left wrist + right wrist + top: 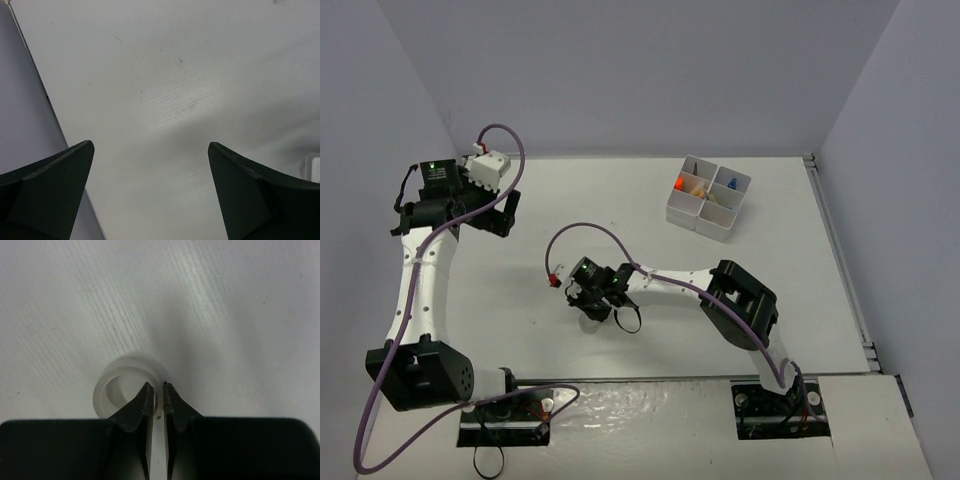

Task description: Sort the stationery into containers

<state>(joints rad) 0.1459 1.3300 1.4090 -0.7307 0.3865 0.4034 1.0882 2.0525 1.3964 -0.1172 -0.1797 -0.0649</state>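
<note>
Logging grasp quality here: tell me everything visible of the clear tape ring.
The clear tape ring is a translucent, whitish, plastic-looking band with an open centre, lying flat on the white table. The right tool is shut on its wall, one finger inside the hole, one outside. Nothing else touches it.

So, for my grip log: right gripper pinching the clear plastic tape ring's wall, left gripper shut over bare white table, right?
No: the left gripper stands open, per the left wrist view. The right gripper does pinch the clear plastic tape ring.
</note>
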